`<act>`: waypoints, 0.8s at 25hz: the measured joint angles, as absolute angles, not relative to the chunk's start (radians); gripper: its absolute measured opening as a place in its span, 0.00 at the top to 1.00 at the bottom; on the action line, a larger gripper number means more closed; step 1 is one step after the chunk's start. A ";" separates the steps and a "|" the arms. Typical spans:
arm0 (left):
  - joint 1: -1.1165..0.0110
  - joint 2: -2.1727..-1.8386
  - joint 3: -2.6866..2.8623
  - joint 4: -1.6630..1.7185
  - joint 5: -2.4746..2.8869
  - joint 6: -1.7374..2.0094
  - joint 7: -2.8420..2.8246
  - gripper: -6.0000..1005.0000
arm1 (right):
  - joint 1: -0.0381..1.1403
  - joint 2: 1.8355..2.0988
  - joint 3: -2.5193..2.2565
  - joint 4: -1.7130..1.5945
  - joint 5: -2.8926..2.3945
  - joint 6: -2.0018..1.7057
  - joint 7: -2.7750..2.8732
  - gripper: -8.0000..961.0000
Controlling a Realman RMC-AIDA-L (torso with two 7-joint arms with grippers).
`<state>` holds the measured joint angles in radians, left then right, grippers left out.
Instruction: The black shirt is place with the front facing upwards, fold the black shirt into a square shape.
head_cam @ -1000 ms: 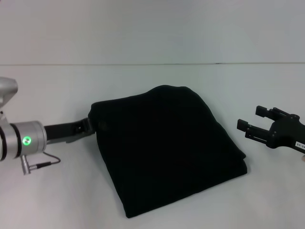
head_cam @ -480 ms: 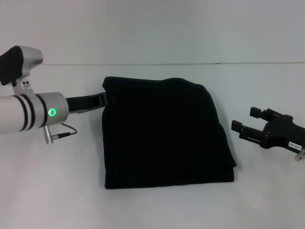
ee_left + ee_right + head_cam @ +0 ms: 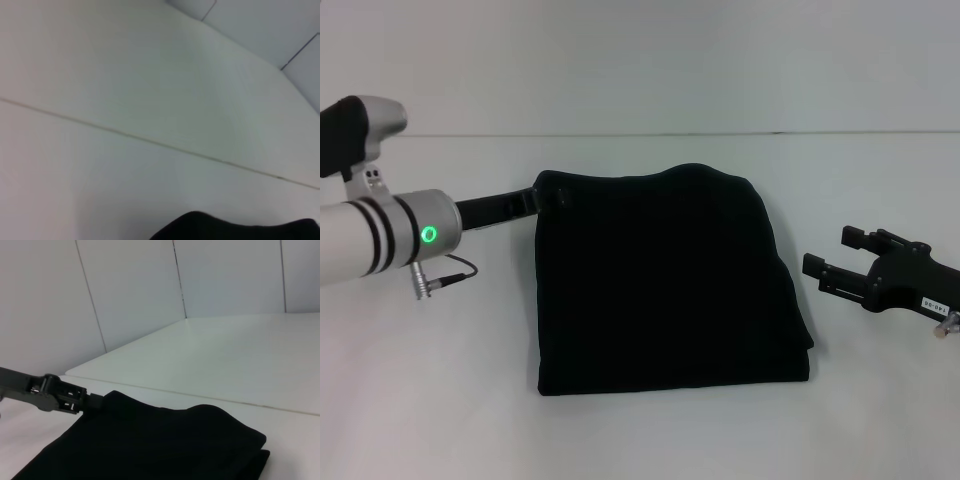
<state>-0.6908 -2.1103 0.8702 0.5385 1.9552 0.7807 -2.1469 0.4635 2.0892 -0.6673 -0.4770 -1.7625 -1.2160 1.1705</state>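
At the middle of the white table [image 3: 650,440], the black shirt [image 3: 665,285] is lying as a compact, roughly square stack with its folded layers showing along the edge toward four o'clock. Compared with a second ago, when the bundle was sitting skewed like a diamond with a corner pointing down toward seven o'clock, it is now resting squared up, its near edge running straight across; over the last half second it is barely shifting at all.

Toward ten o'clock of the shirt, the left gripper [image 3: 542,197] is reaching in from the nine o'clock side, its tip meeting the far left corner of the cloth. It is sitting slightly farther back than half a second ago. Whether its fingers are pinching that corner or have let go, I cannot tell; the right wrist view shows the tip [image 3: 95,402] right at the fabric edge, but not the grip itself.

Out at three o'clock, well apart from the shirt, the right gripper [image 3: 832,257] is hovering with its fingers spread and nothing between them.

Judging by this, the folding itself is looking essentially done, and the left arm is only finishing the alignment; releasing seems to be what is coming next.
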 joint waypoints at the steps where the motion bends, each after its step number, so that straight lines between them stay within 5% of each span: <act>1: -0.677 -2.112 0.869 0.560 1.950 0.802 -2.132 0.57 | 0.464 2.089 -0.667 -0.477 -1.762 -1.215 1.170 0.11; 4: -0.622 -2.119 0.867 0.639 1.921 0.898 -2.046 0.43 | 0.463 2.089 -0.668 -0.477 -1.762 -1.220 1.168 0.11; 20: -0.271 -2.163 0.691 0.817 1.744 1.655 -1.268 0.10 | 0.451 2.094 -0.722 -0.423 -1.762 -1.325 1.036 0.11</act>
